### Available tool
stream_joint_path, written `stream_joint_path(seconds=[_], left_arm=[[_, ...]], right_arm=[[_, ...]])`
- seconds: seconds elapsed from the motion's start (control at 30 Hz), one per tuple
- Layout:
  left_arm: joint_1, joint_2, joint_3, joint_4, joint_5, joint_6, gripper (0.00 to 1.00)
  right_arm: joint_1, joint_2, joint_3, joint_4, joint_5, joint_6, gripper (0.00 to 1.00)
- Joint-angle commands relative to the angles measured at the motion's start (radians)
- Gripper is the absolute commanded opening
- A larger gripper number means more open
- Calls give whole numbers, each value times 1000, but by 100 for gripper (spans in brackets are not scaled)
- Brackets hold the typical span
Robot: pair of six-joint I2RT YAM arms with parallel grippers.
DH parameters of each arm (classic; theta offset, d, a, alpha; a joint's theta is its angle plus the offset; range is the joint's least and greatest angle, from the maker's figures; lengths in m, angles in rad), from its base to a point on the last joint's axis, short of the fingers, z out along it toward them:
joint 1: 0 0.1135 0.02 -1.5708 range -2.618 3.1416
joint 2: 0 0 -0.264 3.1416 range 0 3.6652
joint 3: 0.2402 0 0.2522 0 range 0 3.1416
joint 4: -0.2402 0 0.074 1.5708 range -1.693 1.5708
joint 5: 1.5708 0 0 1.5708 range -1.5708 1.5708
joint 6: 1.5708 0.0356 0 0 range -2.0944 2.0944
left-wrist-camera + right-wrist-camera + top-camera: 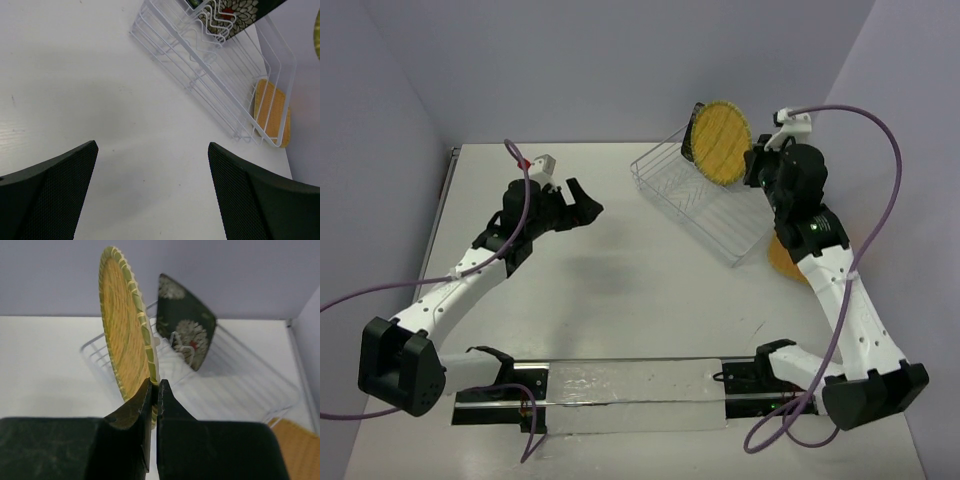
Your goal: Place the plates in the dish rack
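— White tabletop (620, 290) and lilac walls (600, 60) framed everything. Where was the dish rack (705, 205)?

— It sat at an angle on the far right part of the table. The square black plate (187, 327) with flowers stood on edge among the prongs at its far end.

— And the yellow woven plate (722, 142)?

— The right gripper (154, 390) had its fingers pinched tight on that plate's rim. It held the plate upright over the far half of the rack, just in front of the black one. The plate did not touch the wires.

— What about the orange-tan plate (270, 110)?

— That one lay flat on the table just beside the rack's right side, partly hidden under the right arm in the top view.

— And the left gripper (152, 147)?

— Its fingers (60, 185) were spread wide with nothing between them. It hung above bare table, well apart from the rack, its fingers pointing toward it.
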State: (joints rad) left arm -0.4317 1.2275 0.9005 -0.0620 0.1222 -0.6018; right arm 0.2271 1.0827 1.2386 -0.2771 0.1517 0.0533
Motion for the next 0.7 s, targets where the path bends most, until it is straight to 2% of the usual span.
stream_joint_path(seconds=[0.0, 0.33, 0.67], left_arm=[[25, -57, 31, -26, -76, 26, 99], [58, -55, 51, -38, -103, 27, 99], [68, -36, 74, -70, -116, 36, 99]], right_arm=[[-47, 142, 154, 153, -27, -268, 0], [-55, 424, 420, 100, -51, -505, 0], [-63, 600, 484, 81, -69, -510, 0]])
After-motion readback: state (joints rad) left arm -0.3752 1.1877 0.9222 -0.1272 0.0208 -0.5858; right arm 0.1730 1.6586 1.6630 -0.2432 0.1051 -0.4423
